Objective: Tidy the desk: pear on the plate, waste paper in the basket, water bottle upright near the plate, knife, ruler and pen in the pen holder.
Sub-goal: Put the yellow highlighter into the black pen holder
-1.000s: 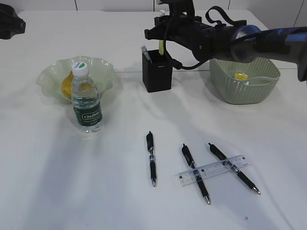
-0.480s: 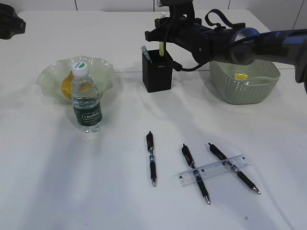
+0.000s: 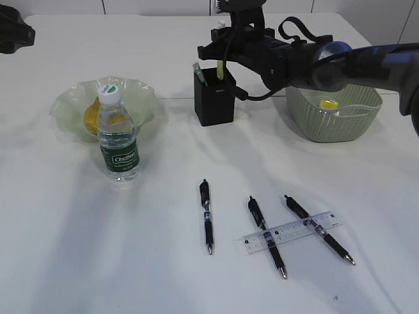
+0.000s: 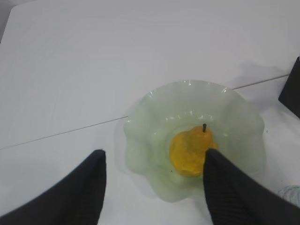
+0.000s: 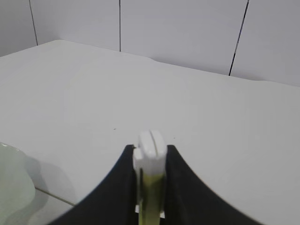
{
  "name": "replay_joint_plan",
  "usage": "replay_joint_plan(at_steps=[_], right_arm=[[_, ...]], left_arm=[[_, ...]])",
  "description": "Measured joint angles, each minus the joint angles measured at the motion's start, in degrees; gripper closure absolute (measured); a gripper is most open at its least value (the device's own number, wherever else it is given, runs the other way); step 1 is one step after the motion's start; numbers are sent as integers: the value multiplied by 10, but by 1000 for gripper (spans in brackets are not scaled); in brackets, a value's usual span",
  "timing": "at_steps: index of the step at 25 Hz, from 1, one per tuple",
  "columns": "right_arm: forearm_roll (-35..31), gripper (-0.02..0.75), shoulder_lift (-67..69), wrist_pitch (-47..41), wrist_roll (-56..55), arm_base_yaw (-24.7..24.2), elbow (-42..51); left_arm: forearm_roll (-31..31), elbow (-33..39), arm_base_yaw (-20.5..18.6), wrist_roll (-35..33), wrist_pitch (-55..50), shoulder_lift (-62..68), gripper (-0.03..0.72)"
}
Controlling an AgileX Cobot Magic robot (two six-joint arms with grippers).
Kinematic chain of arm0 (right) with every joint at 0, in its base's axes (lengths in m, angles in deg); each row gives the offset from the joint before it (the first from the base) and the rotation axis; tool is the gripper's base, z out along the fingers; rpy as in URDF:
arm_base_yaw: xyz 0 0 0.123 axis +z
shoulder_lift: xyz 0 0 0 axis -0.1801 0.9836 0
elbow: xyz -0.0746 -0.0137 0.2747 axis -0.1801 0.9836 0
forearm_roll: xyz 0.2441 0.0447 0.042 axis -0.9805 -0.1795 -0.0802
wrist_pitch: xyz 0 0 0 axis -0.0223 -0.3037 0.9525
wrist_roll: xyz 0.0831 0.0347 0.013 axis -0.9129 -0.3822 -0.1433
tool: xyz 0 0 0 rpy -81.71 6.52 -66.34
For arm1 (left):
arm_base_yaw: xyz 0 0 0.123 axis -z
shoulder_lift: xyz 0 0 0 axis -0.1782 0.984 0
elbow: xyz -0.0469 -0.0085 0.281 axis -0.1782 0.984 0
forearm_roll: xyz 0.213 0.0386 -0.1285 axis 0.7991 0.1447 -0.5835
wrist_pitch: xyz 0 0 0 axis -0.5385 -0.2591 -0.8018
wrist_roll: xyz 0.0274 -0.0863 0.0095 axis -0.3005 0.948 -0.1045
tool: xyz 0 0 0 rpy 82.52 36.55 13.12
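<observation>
Your right gripper [image 5: 149,187] grips a yellow-and-white knife [image 3: 221,67] over the pen holder [image 3: 214,96] at far centre; your left gripper [image 4: 154,187], fingers spread and empty, hovers off to the left of the plate, far left.

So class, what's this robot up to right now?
The right hand is shut on a yellow-and-white knife, holding it upright in the black pen holder. The left hand hangs open off to the left of the green plate. The water bottle stands upright; three pens and the ruler remain on the desk.
</observation>
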Motion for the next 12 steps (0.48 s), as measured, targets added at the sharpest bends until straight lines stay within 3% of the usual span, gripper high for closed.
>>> replay_joint_plan(at_steps=[12], right_arm=[[0, 632, 0, 0, 0, -1, 0]], left_arm=[[0, 0, 0, 0, 0, 0, 225]])
